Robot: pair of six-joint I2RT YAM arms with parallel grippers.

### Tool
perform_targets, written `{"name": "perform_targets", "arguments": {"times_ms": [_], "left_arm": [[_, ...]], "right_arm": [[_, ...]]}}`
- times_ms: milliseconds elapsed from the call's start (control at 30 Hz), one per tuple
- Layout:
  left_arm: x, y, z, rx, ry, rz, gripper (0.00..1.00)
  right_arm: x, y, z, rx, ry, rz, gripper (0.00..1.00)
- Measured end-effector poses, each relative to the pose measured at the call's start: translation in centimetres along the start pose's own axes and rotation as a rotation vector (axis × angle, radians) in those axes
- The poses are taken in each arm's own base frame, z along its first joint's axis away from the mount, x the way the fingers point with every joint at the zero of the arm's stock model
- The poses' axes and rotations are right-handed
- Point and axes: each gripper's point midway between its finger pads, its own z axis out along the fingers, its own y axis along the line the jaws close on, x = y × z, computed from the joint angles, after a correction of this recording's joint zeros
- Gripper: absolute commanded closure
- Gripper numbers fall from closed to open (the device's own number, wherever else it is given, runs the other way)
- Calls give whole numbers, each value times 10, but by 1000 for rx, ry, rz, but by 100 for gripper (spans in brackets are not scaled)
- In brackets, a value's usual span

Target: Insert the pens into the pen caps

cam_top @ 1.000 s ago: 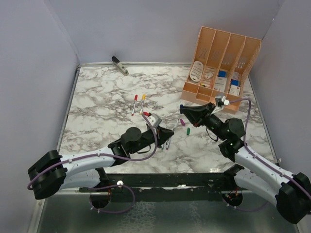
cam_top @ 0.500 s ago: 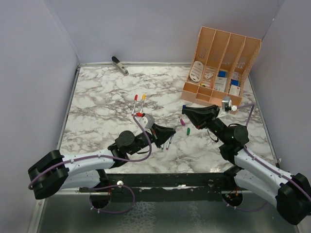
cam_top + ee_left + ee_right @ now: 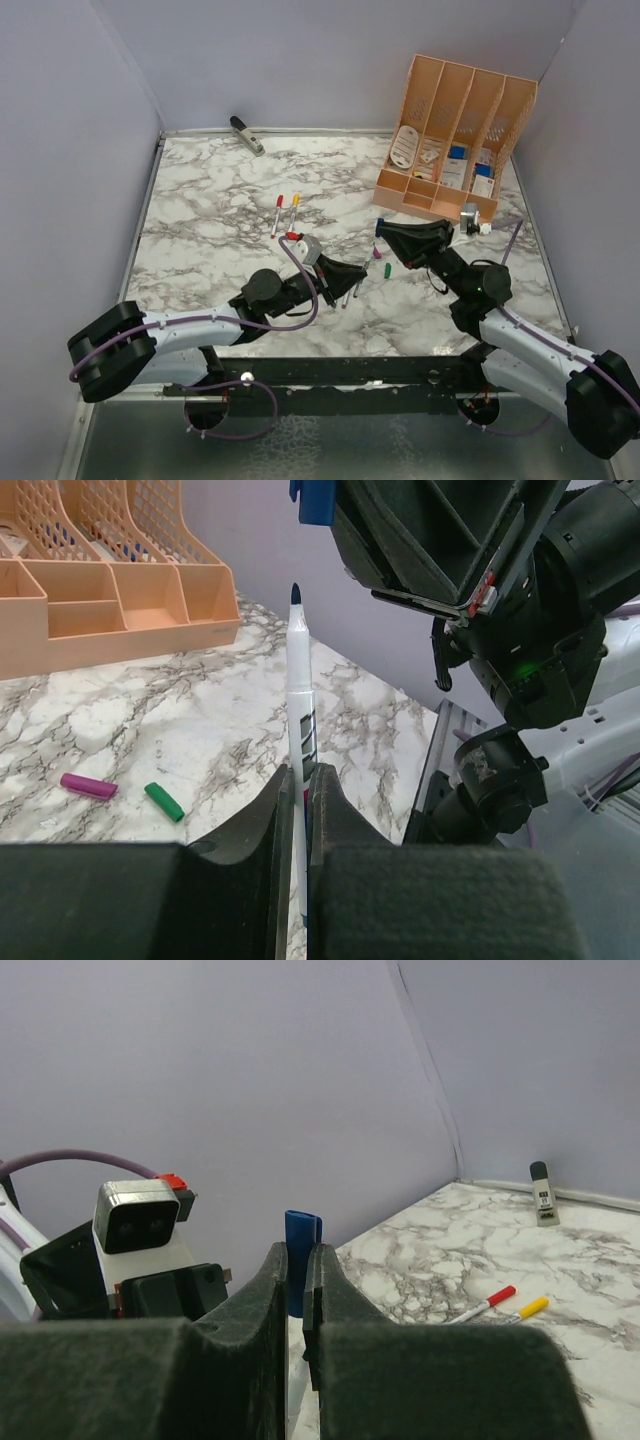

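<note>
dark print on the pen (image 3: 300, 730), unreadable; no lettering legible elsewhere

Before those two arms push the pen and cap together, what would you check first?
1. Pen held firmly: the left gripper is shut on the pen, with the tip sticking out. Ok.
2. Cap held firmly: the right gripper is shut on the blue cap. Ok.
3. Colours match: the tip looks dark blue. Ok.
4. Gap between tip and cap is free: nothing lies between them. Ok.
5. Tip lined up with the cap: cannot tell.
6. Cap's open end faces the tip: cannot tell.
</note>
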Motion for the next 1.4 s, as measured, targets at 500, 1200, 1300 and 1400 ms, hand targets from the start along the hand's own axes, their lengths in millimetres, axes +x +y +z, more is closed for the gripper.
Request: {"name": "perform_targets", "arguments": {"times_ms": [500, 1200, 1300, 1400], "left_arm": [[-6, -9, 5, 43, -21, -2, 100], [-10, -12, 9, 65, -42, 4, 100], [-11, -12, 9, 65, -43, 5, 100], [-11, -12, 9, 65, -42, 4, 100]], "right_arm": [[1, 1, -3, -5, -8, -1, 99], [-1, 2, -4, -8, -12, -3, 99], [-1, 3, -5, -8, -14, -4, 99], [-2, 3, -5, -10, -16, -5, 99]]}}
